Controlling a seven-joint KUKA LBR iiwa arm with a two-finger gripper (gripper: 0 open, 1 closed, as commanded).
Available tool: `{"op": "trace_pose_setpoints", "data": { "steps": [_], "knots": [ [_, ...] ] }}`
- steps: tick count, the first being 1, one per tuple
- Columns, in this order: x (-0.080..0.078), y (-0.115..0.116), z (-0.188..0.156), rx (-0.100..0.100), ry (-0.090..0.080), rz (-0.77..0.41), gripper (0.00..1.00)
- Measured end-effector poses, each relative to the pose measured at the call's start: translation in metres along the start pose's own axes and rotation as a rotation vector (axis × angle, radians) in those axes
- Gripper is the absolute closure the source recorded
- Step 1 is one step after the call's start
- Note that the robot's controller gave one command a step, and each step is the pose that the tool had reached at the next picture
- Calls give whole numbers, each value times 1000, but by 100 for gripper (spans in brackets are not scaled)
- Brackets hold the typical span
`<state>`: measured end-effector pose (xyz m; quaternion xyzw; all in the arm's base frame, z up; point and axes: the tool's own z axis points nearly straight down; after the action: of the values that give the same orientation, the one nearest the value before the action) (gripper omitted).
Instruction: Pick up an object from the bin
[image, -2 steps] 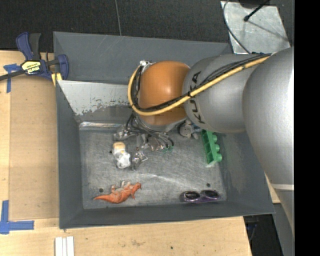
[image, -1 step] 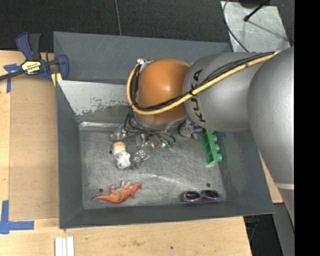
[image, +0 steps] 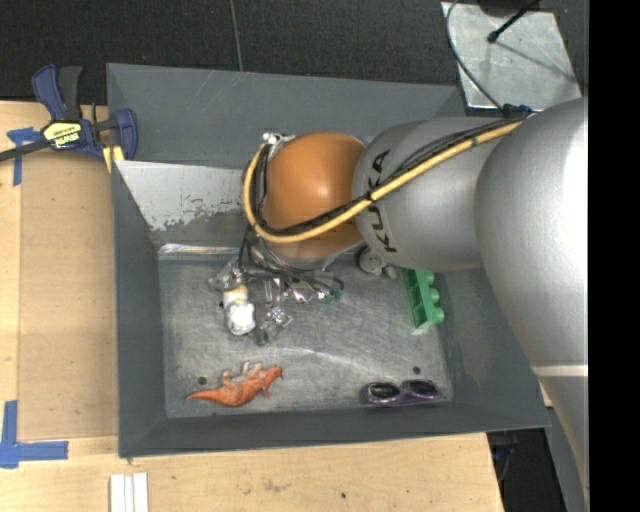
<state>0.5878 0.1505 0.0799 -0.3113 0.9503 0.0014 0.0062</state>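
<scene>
The round orange wrist cover (image: 305, 195) hides most of the claw (image: 283, 290) at the frame's centre. The green studded plastic block (image: 424, 300), right of centre, loses its upper end under the grey arm (image: 470, 190). The small white lump (image: 240, 318) left of centre is too small to identify.

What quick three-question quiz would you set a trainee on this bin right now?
1. True or false: the orange plastic toy lizard lies by the grey metal bin's lower wall in the camera view.
2. Fill in: the green plastic building brick lies to the tool's ____ in the view.
3. Nearest the tool: A lizard, B brick, C small white and yellow toy figure?
Key: 1 true; 2 right; 3 C.
</scene>
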Motion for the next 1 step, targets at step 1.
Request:
{"op": "trace_pose_setpoints", "data": {
  "steps": [1],
  "knots": [
    [-9, -4, 0, 6, -21, -184, 100]
  ]
}}
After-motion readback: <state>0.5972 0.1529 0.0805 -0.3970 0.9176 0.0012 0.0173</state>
